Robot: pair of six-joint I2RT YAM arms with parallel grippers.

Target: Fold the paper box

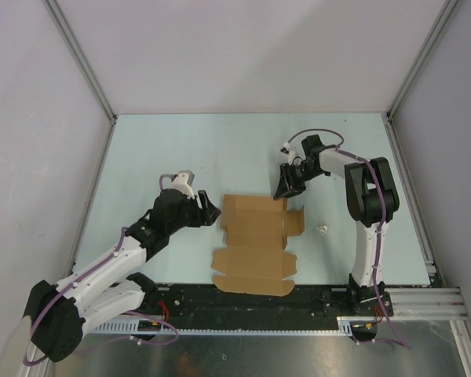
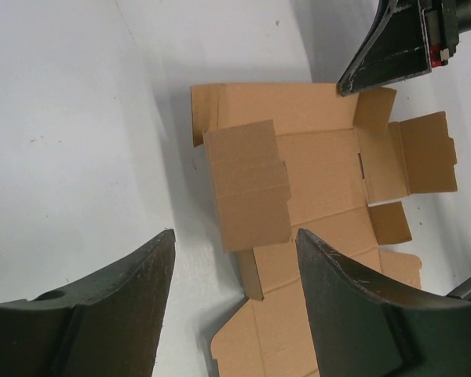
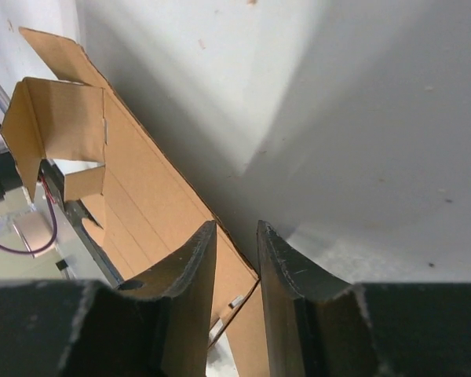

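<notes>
Table (image 1: 180, 149): paper box (image 1: 255, 236) flat, lengthwise near-far; left tool (image 1: 210, 212) spread, right tool (image 1: 284, 188) unclear.

The paper box (image 1: 255, 243), a brown die-cut cardboard sheet, was laid mostly flat near the table's (image 1: 180, 149) front edge, some flaps lifted.

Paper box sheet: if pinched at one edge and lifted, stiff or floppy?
Likely floppy: the paper box is a thin creased sheet, so it probably hinges at a crease. Looks light; a push may slide it on the smooth table.
</notes>
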